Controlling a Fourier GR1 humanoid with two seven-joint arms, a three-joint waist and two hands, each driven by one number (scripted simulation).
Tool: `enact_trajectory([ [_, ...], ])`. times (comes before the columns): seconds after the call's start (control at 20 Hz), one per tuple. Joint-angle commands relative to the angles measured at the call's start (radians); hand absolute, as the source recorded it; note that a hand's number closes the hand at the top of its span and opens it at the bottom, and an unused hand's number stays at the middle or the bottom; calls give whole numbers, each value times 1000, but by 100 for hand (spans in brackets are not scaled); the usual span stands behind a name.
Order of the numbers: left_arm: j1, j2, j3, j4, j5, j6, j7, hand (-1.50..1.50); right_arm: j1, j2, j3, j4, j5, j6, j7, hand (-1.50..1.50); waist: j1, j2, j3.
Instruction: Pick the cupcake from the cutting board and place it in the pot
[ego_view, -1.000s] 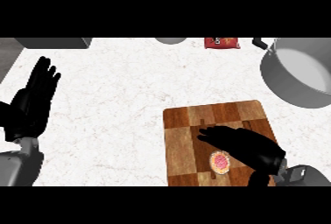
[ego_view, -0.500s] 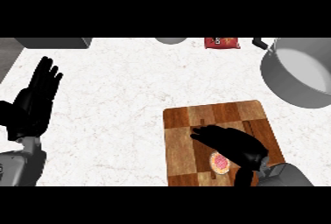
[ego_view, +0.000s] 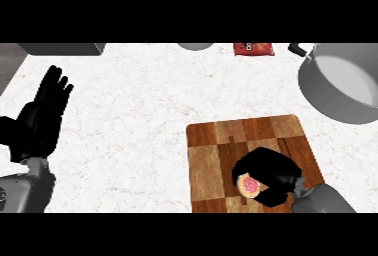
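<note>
A cupcake (ego_view: 249, 185) with pink frosting sits on the wooden cutting board (ego_view: 221, 150), near its front edge. My right hand (ego_view: 270, 172) is over it, fingers and thumb curled round the cupcake, which shows only partly at the hand's left side. The grey pot (ego_view: 345, 90) stands at the far right of the counter, beyond the board, its handle pointing to the back. My left hand (ego_view: 40, 120) rests open at the left edge, fingers up.
A red packet (ego_view: 253, 48) lies at the back edge. A grey object (ego_view: 63, 48) sits at the back left and a round grey one (ego_view: 195, 46) at the back middle. White marble counter spreads between the left hand and the board.
My right hand has moved a little left over the board and curled its fingers round the cupcake. The left hand has stayed put.
</note>
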Motion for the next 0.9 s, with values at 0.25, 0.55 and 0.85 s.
enact_trajectory([
  [0.25, -6, -13, 34, -37, -30, -20, 48, 0, 36, 28, -24, 4, 97, -1, -103, 150, -3, -1, 0],
  [0.55, 39, -12, 54, -25, -28, -3, 7, 0, 318, -390, -15, -194, 70, -152, -498, 150, -57, -12, 2],
  [0.85, 28, -1, 71, -35, 5, -29, 29, 0, 551, -612, -230, -126, -29, -447, -823, 150, -54, -7, 1],
])
